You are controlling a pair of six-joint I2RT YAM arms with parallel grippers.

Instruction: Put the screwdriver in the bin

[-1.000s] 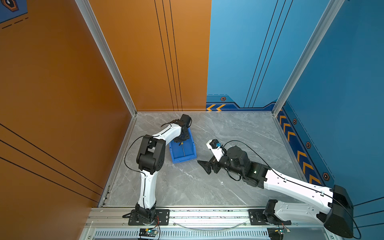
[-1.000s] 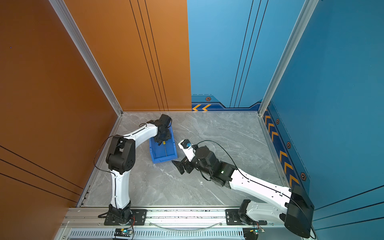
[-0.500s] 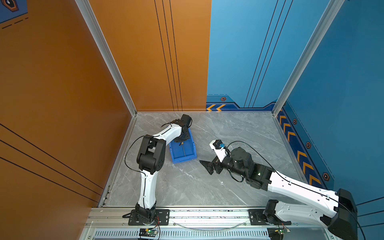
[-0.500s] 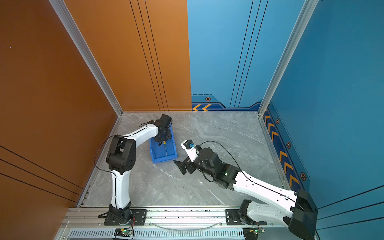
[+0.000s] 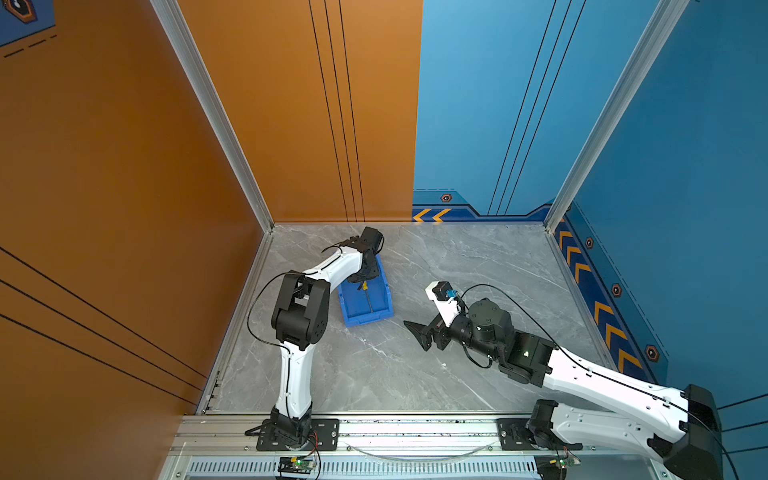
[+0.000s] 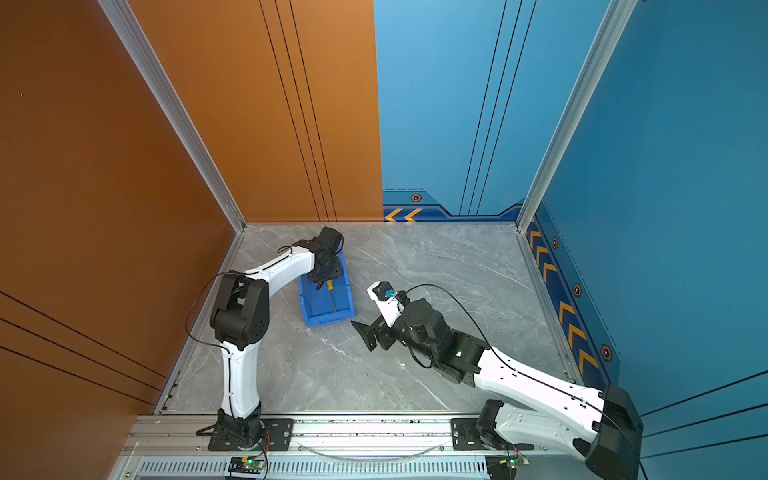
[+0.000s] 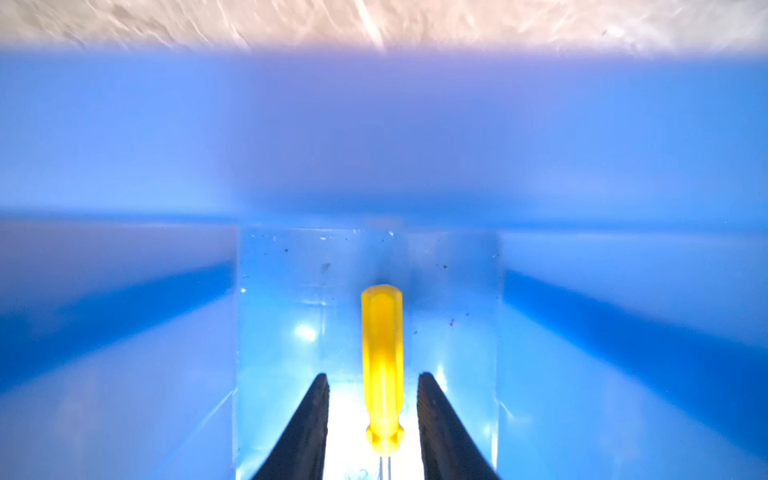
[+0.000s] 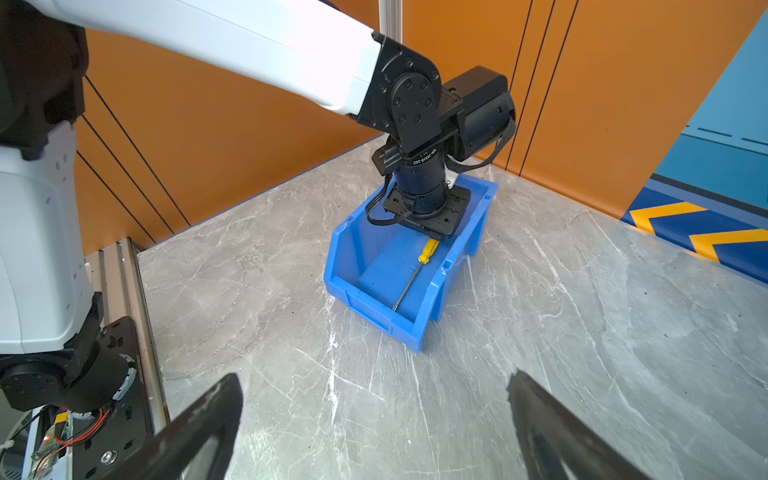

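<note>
The blue bin [image 5: 368, 320] [image 6: 328, 321] [image 8: 374, 314] stands on the grey table at the left. Inside it the screwdriver [image 5: 367, 294] [image 6: 333, 296] [image 8: 427, 251] lies flat on the floor, yellow handle toward the back wall. My left gripper [image 5: 363, 283] [image 6: 323, 284] [image 7: 372, 376] reaches down into the bin and stands open astride the handle [image 7: 382, 365], with a gap on each side. Blue bin wall [image 7: 374, 145] fills most of the left wrist view. My right gripper [image 5: 415, 332] [image 6: 361, 331] [image 8: 376, 376] is open and empty, high over the table right of the bin.
An orange wall [image 5: 124, 208] rises close behind and left of the bin. A blue wall [image 5: 685, 208] bounds the right side. The aluminium base rail [image 5: 395, 428] runs along the front edge. Bare marbled table [image 5: 478, 257] lies behind the right arm.
My left gripper's jaws have parted from the screwdriver handle, which now rests on the bin floor. The right arm has pulled back a little, its gripper almost in place.
</note>
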